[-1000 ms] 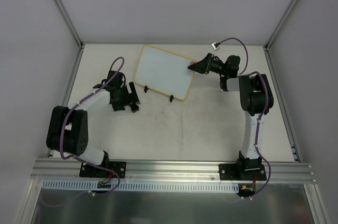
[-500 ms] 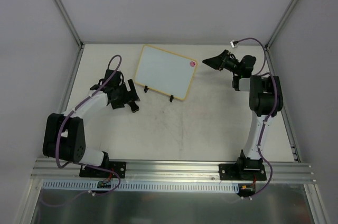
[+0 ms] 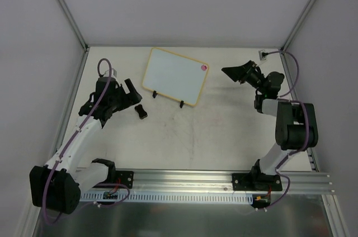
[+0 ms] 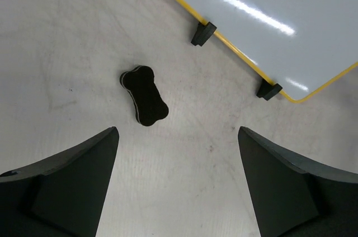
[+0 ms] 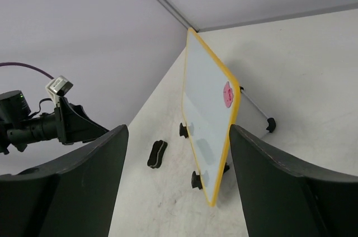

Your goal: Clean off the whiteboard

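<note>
The whiteboard (image 3: 173,75) stands tilted on two black feet at the back middle of the table, yellow-framed, with a pink dot (image 3: 203,67) at its right corner; its face looks blank. A black bone-shaped eraser (image 3: 140,112) lies flat on the table in front of its left end. My left gripper (image 3: 126,95) hovers open just left of the eraser, nothing between its fingers. In the left wrist view the eraser (image 4: 144,95) lies ahead of the open gripper (image 4: 178,132). My right gripper (image 3: 235,73) is open, apart from the board's right edge (image 5: 211,136).
Grey walls and metal rails enclose the table (image 3: 190,136) on three sides. A thin metal prop with a black foot (image 5: 271,124) sticks out behind the board. The arms' bases sit on the rail at the near edge.
My right gripper has let go of the board's pink-dot corner, opened wider and drawn back to the right. My left arm has pulled back leftward from the eraser, which stays on the table.
</note>
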You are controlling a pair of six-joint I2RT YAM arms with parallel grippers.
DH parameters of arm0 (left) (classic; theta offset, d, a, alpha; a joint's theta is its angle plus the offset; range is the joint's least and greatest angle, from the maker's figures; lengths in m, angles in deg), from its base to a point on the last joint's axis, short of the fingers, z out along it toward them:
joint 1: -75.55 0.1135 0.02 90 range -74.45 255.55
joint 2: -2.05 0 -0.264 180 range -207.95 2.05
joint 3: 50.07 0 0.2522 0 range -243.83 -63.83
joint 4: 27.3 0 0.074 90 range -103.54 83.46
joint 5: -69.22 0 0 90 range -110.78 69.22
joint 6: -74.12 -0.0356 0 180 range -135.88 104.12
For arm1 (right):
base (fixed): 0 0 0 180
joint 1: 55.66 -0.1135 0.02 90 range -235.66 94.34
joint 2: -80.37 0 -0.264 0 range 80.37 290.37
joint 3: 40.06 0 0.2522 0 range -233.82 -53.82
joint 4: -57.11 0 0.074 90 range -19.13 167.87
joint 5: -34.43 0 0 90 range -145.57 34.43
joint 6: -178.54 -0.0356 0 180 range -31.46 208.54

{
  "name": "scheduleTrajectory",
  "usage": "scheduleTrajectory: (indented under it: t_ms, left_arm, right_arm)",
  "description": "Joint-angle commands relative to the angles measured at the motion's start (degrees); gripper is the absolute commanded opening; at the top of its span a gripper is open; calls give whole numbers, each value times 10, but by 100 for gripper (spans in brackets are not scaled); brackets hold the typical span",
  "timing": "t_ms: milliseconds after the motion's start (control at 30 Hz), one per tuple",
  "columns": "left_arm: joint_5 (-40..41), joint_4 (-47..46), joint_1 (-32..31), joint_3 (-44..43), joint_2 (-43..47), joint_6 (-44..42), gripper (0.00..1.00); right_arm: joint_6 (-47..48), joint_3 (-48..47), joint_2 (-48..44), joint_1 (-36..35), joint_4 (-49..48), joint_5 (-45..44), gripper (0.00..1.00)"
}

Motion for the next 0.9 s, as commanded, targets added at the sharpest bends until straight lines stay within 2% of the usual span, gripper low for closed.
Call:
scheduleTrajectory:
  t_ms: [0, 133, 233, 300, 333, 367, 433, 467, 700, 767, 867]
  left_arm:
    - [18, -6, 0, 10, 51, 13, 88]
    - [8, -5, 0, 13, 97, 18, 88]
    - [0, -5, 0, 20, 120, 19, 88]
    - [-1, -5, 0, 25, 132, 18, 88]
    - [0, -5, 1, 31, 142, 17, 88]
    - [1, -5, 0, 35, 148, 14, 88]
    - [10, -4, 1, 47, 167, 14, 88]
    - [12, -5, 0, 52, 174, 14, 89]
    - [35, -5, 0, 90, 235, 20, 90]
    - [40, -5, 0, 105, 258, 21, 93]
    - [44, -5, 0, 119, 275, 21, 94]
  right_arm:
    - [40, 70, -105, -9, -92, -65, 77]
    - [114, 127, -223, -18, 10, -104, 77]
    - [156, 142, -323, -22, 143, -135, 76]
    - [217, 143, -397, -45, 283, -159, 76]
    - [242, 138, -423, -53, 337, -201, 75]
    - [305, 130, -448, -71, 478, -235, 75]
    - [355, 127, -509, -92, 578, -324, 73]
    - [367, 135, -528, -101, 617, -340, 73]
    - [370, 260, -679, -116, 692, -407, 80]
    - [383, 280, -731, -137, 727, -466, 81]
    - [400, 308, -765, -145, 750, -495, 82]
